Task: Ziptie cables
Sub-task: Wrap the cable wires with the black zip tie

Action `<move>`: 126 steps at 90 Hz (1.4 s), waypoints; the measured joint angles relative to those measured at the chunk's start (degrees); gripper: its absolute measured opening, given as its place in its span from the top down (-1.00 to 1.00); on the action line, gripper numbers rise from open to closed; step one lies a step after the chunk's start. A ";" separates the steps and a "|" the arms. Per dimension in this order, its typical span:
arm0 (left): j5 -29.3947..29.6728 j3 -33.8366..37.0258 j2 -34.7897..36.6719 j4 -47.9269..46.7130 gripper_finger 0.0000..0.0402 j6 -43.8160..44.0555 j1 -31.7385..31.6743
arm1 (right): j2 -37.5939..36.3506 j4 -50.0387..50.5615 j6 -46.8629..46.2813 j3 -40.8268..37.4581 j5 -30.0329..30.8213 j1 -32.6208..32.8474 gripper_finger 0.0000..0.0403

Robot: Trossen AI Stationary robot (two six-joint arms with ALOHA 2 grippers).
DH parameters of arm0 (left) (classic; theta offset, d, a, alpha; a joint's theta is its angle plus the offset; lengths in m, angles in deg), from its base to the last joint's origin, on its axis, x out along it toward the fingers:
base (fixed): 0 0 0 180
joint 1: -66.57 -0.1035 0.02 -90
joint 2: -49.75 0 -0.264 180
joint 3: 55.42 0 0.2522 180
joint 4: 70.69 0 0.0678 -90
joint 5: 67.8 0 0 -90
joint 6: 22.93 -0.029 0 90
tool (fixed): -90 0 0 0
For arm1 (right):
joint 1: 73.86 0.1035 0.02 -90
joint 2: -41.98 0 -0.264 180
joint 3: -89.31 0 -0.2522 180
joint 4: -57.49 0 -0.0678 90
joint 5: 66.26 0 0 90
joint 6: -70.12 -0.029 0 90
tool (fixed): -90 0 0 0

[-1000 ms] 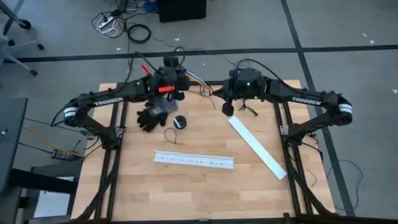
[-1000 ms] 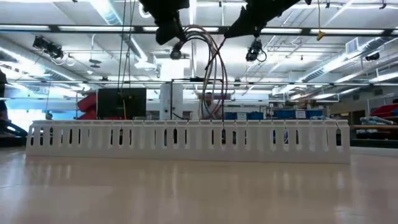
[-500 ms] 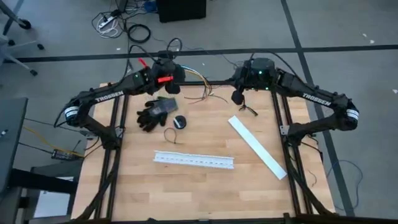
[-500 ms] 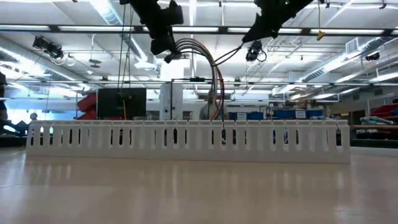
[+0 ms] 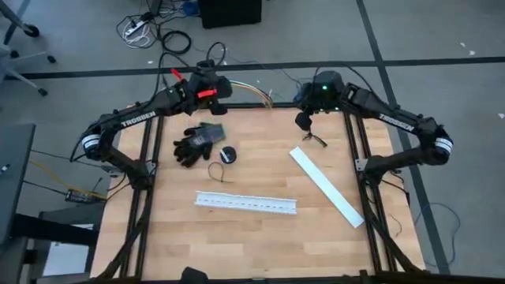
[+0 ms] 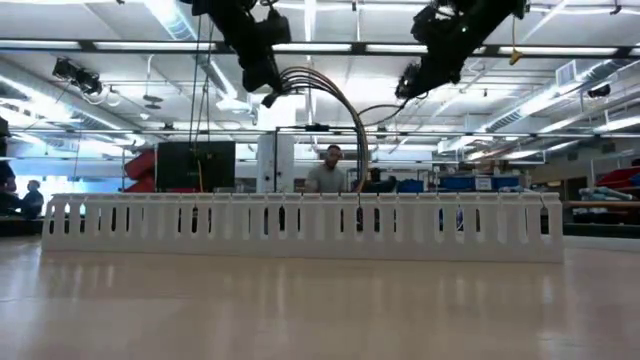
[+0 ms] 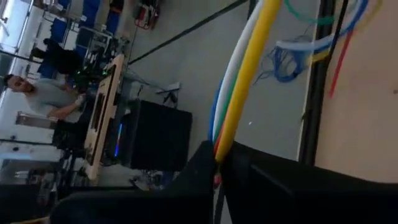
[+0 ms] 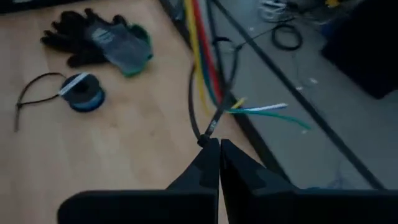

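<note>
The cables (image 5: 246, 92), looped by the ziptie (image 8: 214, 93), hang at the upper centre of the high view. The left gripper (image 5: 223, 85) pinches their bundle; the right gripper (image 8: 214, 144) pinches the ziptie's tail beside them.

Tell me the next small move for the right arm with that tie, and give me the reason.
Probably keep the right gripper pulling the ziptie tail away from the bundle. The wrist view shows its fingers shut on the tail, while the strap's loop around the cables looks slack, not cinched. The left gripper is clamped on the other end of the wires at the table's far edge, so it can anchor the pull.
</note>
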 joint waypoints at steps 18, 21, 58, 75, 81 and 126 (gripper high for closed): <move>-0.47 0.02 0.02 -0.15 1.00 0.61 -0.40 | 7.27 -4.97 0.48 -0.79 -0.01 0.15 1.00; -0.47 0.02 0.02 -0.34 1.00 0.63 -0.50 | 8.31 -5.81 0.57 -0.78 -0.19 0.15 1.00; -1.91 0.04 0.04 -0.62 1.00 0.91 -3.01 | 18.06 -10.86 1.25 -0.79 -5.18 -4.25 1.00; -3.60 0.04 0.04 -0.15 1.00 0.87 -3.17 | 18.44 -10.72 1.33 -0.79 -5.46 -7.14 1.00; -4.75 0.04 0.04 0.28 1.00 1.13 -3.17 | 18.40 -10.08 1.33 -0.79 -5.66 -8.17 1.00; -8.76 0.04 2.62 -1.24 1.00 4.25 -2.61 | 11.78 -1.53 1.12 -0.79 -2.77 -9.60 1.00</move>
